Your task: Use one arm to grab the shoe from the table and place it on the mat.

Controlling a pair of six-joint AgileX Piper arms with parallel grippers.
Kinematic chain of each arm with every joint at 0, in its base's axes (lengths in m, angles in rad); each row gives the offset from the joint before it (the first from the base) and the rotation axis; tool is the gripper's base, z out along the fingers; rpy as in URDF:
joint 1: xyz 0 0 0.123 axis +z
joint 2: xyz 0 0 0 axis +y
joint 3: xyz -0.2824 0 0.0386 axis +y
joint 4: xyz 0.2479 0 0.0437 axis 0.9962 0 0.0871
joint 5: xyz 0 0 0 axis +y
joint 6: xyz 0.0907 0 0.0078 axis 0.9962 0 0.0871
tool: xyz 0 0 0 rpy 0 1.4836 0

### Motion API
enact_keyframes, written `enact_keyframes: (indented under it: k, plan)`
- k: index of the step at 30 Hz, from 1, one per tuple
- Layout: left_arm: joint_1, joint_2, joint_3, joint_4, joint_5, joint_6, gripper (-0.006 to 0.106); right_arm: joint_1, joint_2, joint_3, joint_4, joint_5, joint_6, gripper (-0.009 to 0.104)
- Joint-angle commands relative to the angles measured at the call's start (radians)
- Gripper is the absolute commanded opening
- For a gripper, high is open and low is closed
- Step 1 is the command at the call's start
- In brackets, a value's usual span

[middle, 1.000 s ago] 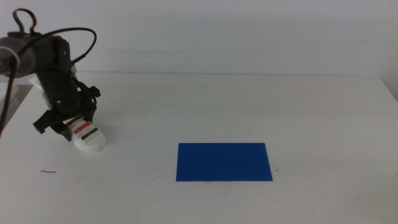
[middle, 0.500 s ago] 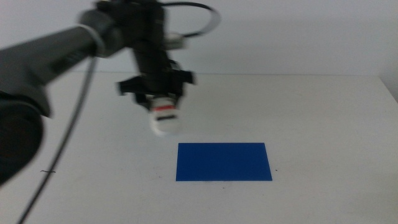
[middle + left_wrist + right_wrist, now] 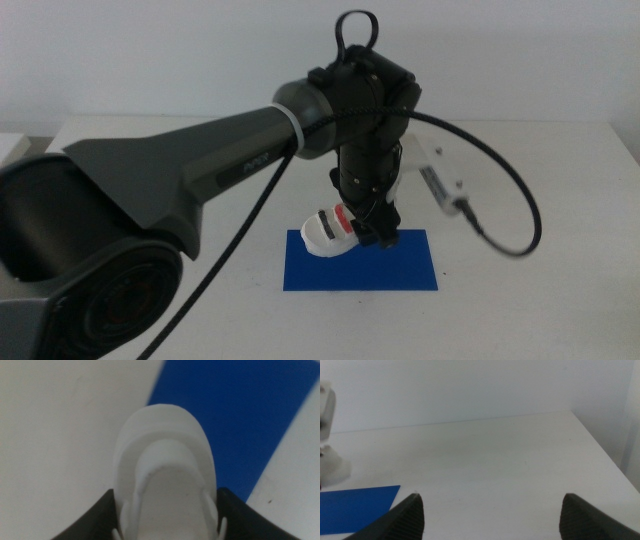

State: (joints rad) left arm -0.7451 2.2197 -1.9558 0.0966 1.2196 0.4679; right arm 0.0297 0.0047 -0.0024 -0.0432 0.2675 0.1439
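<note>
Shoe (image 3: 327, 232) within left end effector (image 3: 362, 226) jaws

A white shoe (image 3: 328, 232) with red and black straps, a solid dark blue mat (image 3: 400, 265), a plain white table (image 3: 540, 200).

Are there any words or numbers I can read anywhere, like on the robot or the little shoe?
Left arm: some raised lettering on its grey shell, too blurred to read.
Shoe in the left gripper: no words, only black and red straps.
Mat: plain blue, no text.
Table: no text.
</note>
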Motion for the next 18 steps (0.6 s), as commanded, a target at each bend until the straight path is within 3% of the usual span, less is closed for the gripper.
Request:
enact_keyframes:
  k: [1,7,13,18]
  plan:
    - [-0.003,0.019,-0.01,-0.019,0.002,0.161,-0.002,0.0,-0.005,0.002,-0.005,-0.006,-0.006,0.079]
    - [0.003,0.057,-0.01,-0.067,0.002,0.347,-0.002,0.0,-0.005,0.002,-0.005,-0.006,-0.006,0.079]
    - [0.006,0.079,-0.01,-0.071,-0.001,0.396,-0.001,0.0,-0.005,0.002,-0.005,-0.006,-0.006,0.079]
    - [0.006,0.095,-0.01,-0.09,0.002,0.425,0.006,0.0,-0.005,0.002,-0.005,-0.006,-0.006,0.079]
